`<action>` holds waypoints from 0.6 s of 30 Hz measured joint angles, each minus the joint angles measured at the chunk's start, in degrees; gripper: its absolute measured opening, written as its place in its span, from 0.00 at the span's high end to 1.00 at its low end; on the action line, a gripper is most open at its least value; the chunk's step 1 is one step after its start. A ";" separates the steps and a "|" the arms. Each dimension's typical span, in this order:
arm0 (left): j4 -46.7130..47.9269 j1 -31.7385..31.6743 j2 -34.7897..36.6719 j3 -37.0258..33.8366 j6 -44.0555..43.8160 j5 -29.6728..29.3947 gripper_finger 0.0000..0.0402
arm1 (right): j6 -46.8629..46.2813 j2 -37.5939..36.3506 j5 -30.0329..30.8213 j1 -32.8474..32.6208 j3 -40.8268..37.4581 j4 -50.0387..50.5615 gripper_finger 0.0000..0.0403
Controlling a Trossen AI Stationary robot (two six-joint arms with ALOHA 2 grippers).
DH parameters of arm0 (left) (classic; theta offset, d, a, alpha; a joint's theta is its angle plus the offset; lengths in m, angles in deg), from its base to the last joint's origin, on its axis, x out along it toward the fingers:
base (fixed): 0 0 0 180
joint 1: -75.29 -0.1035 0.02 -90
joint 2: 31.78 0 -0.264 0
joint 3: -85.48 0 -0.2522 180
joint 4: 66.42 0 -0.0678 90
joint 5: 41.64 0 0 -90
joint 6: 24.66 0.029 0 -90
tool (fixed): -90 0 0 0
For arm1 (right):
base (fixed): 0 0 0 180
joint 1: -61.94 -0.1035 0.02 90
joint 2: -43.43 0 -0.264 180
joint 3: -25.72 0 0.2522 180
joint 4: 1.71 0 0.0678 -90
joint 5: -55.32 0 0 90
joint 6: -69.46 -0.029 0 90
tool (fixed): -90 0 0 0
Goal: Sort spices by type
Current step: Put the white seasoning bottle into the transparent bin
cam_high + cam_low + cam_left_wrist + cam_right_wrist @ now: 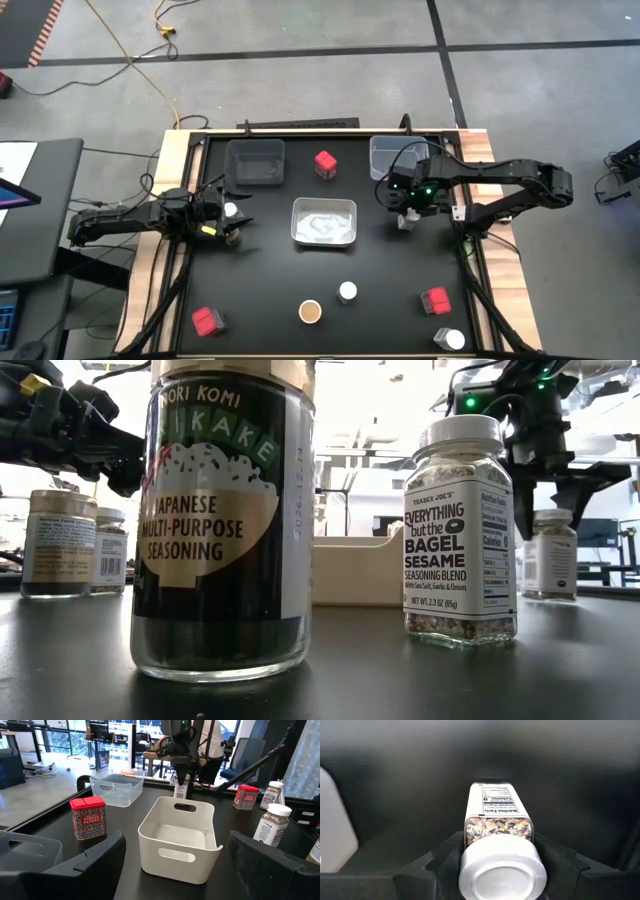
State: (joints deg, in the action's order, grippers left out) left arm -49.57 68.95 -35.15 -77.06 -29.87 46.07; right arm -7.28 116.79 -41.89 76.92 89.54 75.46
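My right claw (497,857) is clamped on a white-lidded jar (499,840) (left one open, idle), so I'd lift straight before swinging toward the clear tray (385,155).

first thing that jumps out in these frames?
The right gripper, shut on a white-lidded jar right of the white bin at the table's centre. In the low view, a furikake seasoning jar looms up close, with an Everything Bagel jar beside it.

Counted on table — three red tins (325,163), four white-lidded jars (347,291), two brown-topped jars (310,312), two clear trays (255,165) — one white bin (296,222).
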 joint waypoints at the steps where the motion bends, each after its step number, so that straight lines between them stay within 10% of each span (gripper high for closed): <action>1: 0.02 -0.01 -0.01 0.00 0.01 -0.01 0.17 | -0.17 0.00 0.00 -0.01 0.00 -0.21 0.39; 11: 0.00 0.01 -0.01 0.01 0.00 0.00 0.17 | -1.38 0.00 0.12 -1.76 -1.64 -2.03 0.37; 18: 0.00 0.01 -0.01 0.02 0.01 -0.01 0.17 | -1.44 0.00 0.07 -1.97 -1.88 -1.77 0.19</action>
State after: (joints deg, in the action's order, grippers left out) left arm -49.57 68.96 -35.15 -77.04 -29.86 46.06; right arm -8.72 116.79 -41.82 74.96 87.66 73.69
